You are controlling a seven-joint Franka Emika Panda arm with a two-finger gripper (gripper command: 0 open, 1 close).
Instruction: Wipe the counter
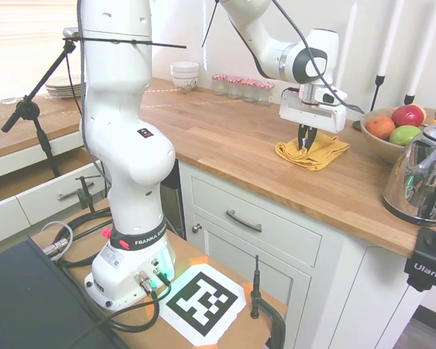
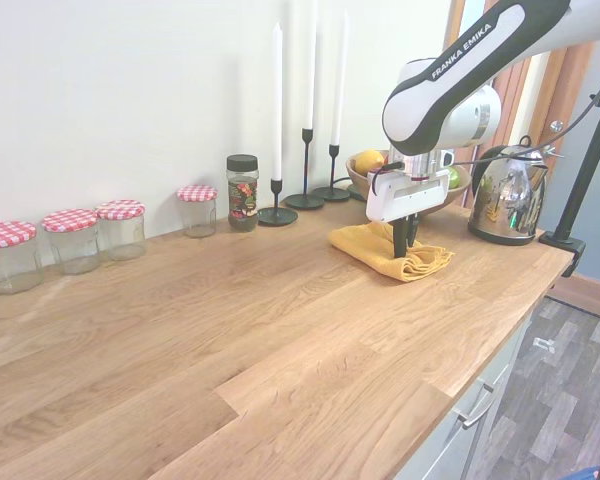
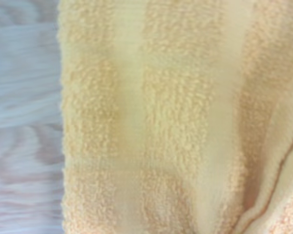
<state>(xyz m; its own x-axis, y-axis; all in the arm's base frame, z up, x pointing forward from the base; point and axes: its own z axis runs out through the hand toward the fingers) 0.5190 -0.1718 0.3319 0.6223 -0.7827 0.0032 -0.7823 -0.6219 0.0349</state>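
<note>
We had the claw (image 1: pixel 305 145) pinched on the yellow cloth (image 1: pixel 314 153); fruit bowl (image 1: pixel 378 143) and kettle (image 1: pixel 423 182) stood close, counter (image 2: pixel 230 330) lay open toward the jars (image 2: pixel 75 240).

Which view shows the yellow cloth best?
The second exterior view: the whole cloth lies bunched on the counter under the gripper. The first exterior view shows it smaller. The wrist view shows blurred terry weave.
</note>
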